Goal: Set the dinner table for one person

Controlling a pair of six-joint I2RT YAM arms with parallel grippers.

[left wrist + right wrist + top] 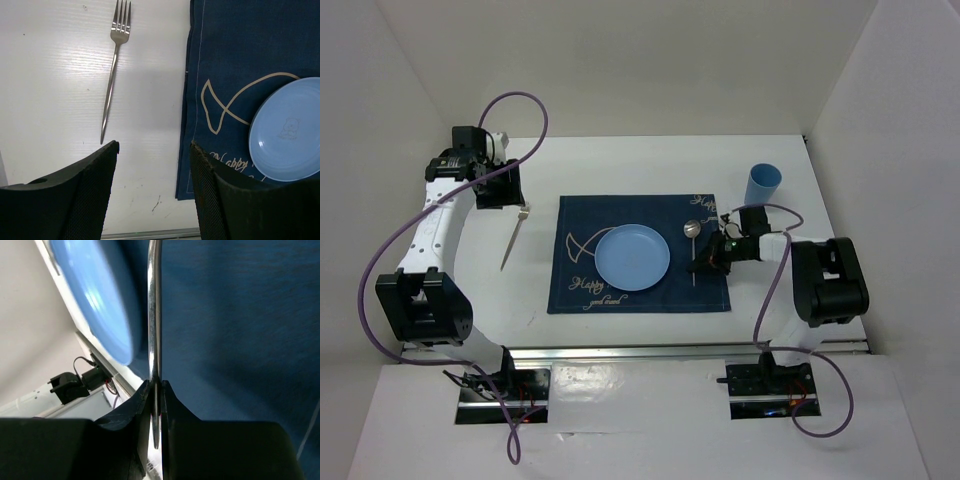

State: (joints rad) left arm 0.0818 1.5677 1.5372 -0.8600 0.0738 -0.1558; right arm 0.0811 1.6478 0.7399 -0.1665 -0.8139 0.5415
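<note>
The white dinner table [620,170] bears a navy placemat [585,225] with a light blue plate [633,256] in its middle. A silver spoon [693,240] lies along the mat's right part. My right gripper [701,266] is shut on the spoon's handle [154,340], low over the mat beside the plate [95,300]. A silver fork [513,240] lies on the bare table left of the mat. My left gripper [507,190] is open and empty above the table behind the fork [113,70]; the mat [235,55] and plate [287,132] show to its right.
A blue cup [761,184] stands upright at the back right of the mat, close to my right arm. White walls enclose the table on three sides. A silver rail [650,350] runs along the near edge.
</note>
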